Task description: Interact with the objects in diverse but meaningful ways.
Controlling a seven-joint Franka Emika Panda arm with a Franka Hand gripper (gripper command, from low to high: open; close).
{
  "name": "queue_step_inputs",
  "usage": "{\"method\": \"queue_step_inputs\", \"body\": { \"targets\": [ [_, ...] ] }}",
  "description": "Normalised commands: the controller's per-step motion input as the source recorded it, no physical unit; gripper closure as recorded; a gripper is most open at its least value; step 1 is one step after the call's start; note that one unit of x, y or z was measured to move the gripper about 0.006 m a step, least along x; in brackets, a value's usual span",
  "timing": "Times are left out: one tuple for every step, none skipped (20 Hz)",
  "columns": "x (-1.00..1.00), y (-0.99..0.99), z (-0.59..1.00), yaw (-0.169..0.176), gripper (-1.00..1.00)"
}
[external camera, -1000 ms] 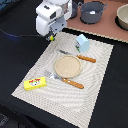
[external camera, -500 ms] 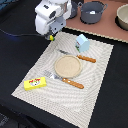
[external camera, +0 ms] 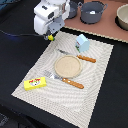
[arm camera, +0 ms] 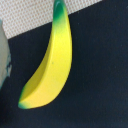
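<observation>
My gripper (external camera: 49, 34) hangs at the far left corner of the placemat (external camera: 100, 95), pointing down over a yellow banana (external camera: 50, 37), of which only a small part peeks out beneath it. The wrist view fills with that banana (arm camera: 52, 62), green at both tips, lying on the black table beside the mat's edge. The gripper's fingers are open. A pale blue carton (external camera: 82, 43) stands on the mat, a flat yellow box (external camera: 35, 84) lies at its near left corner, and the grey-blue pot (external camera: 92, 11) sits at the back.
A tan round plate (external camera: 67, 66) lies mid-mat, with a wooden-handled knife (external camera: 81, 57) behind it and a wooden-handled fork (external camera: 67, 81) in front. A bowl (external camera: 123, 17) sits on the brown surface at the far right. The robot's white wrist (external camera: 49, 15) looms above the banana.
</observation>
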Motion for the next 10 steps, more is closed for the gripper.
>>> {"method": "queue_step_inputs", "body": {
  "targets": [
    [-0.65,0.0,-0.29,0.0,-1.0],
    [-0.64,0.0,-0.29,0.0,-1.0],
    [-0.6,0.0,-0.29,0.0,-1.0],
    [-0.54,0.0,-0.26,-0.021,-1.0],
    [-0.54,0.0,-0.23,-0.031,-1.0],
    [-0.51,0.0,-0.18,-0.05,-1.0],
    [-0.48,0.0,-0.15,-0.064,-1.0],
    [-0.44,0.0,-0.14,-0.083,-1.0],
    [-0.35,0.0,-0.11,-0.115,-1.0],
    [-0.34,0.0,-0.1,-0.125,-1.0]
  ]
}}
